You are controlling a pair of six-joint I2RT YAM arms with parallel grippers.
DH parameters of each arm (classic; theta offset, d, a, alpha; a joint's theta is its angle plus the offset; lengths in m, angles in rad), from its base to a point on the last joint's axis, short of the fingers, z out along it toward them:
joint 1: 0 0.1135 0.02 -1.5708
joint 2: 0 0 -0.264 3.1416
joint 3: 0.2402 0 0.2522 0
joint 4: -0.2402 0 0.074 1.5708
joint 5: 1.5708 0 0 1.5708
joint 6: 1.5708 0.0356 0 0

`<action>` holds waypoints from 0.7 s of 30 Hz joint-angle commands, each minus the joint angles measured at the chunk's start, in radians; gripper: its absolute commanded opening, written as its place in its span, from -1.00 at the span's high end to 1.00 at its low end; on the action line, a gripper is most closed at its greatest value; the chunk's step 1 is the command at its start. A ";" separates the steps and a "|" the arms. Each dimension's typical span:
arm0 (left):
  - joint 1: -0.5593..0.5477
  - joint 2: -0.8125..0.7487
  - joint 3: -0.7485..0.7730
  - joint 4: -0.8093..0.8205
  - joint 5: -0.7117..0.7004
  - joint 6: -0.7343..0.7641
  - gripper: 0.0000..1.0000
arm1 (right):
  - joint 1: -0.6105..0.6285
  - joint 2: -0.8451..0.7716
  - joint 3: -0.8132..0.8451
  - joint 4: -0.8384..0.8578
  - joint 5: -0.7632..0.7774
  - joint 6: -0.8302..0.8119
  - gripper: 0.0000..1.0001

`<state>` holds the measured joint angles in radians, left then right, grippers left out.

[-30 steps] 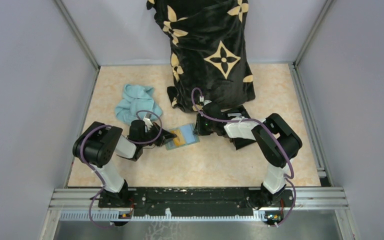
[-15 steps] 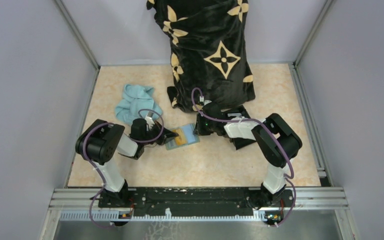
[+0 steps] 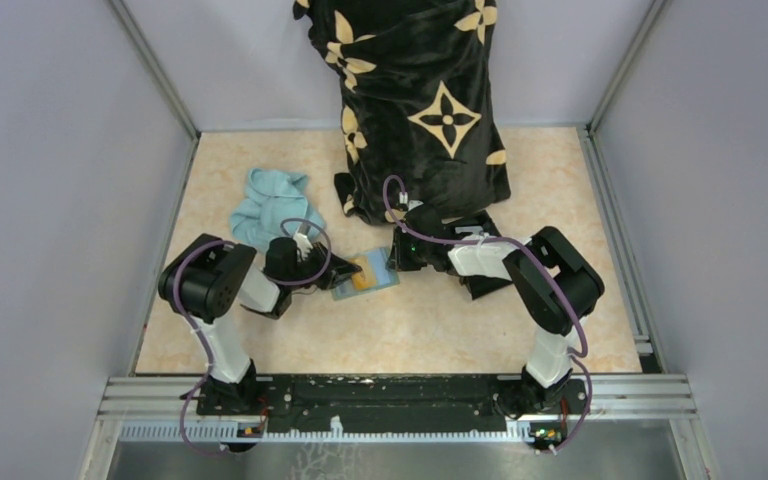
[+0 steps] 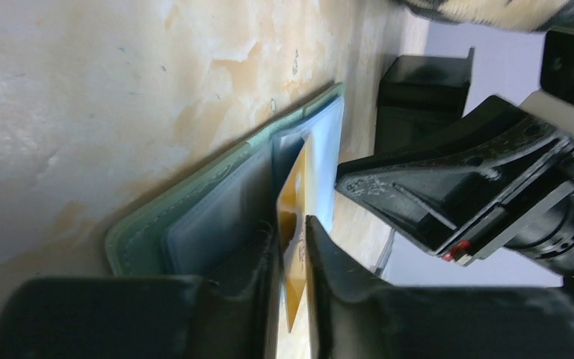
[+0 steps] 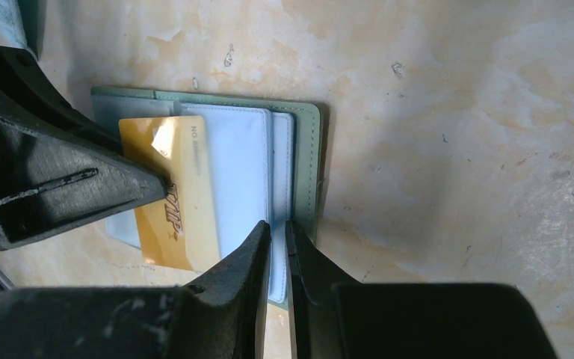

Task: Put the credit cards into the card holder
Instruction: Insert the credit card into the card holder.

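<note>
Sage-green, soft card holder (image 5: 310,164) lies open on the marbled worktop (image 5: 456,149) between the arms, the right pincer (image 5: 278,243) nipped shut on its pale inner flap. A stiff, glossy tan-orange card (image 5: 168,187) lies across the smooth slots with its edge inside the left pincer (image 4: 291,228), jaws narrow; gripped or loose, cannot tell. Judged early: this card looks unseated, and no other cards are visible.

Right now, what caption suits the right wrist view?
Sage-green folding wallet held by right gripper; tan-orange plastic card between left gripper's fingers.
</note>
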<state>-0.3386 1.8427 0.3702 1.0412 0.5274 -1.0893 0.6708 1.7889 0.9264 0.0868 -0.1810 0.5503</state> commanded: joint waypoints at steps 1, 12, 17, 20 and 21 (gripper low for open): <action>-0.030 -0.011 0.025 -0.120 -0.026 0.051 0.39 | -0.003 0.012 0.047 0.012 -0.013 -0.007 0.72; -0.090 -0.154 0.153 -0.618 -0.198 0.219 -0.14 | -0.002 0.007 0.052 0.009 -0.014 -0.007 0.72; -0.115 -0.180 0.244 -0.839 -0.284 0.285 -0.21 | -0.003 0.007 0.056 0.007 -0.016 -0.010 0.72; -0.142 -0.176 0.309 -0.974 -0.361 0.307 -0.21 | -0.002 0.002 0.054 0.007 -0.015 -0.007 0.72; -0.154 -0.173 0.332 -1.016 -0.390 0.312 -0.21 | -0.002 0.000 0.054 0.007 -0.014 -0.007 0.72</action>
<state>-0.4637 1.6505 0.6441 0.3275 0.3222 -0.8688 0.6697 1.7908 0.9325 0.0795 -0.1829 0.5499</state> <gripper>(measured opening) 0.603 0.139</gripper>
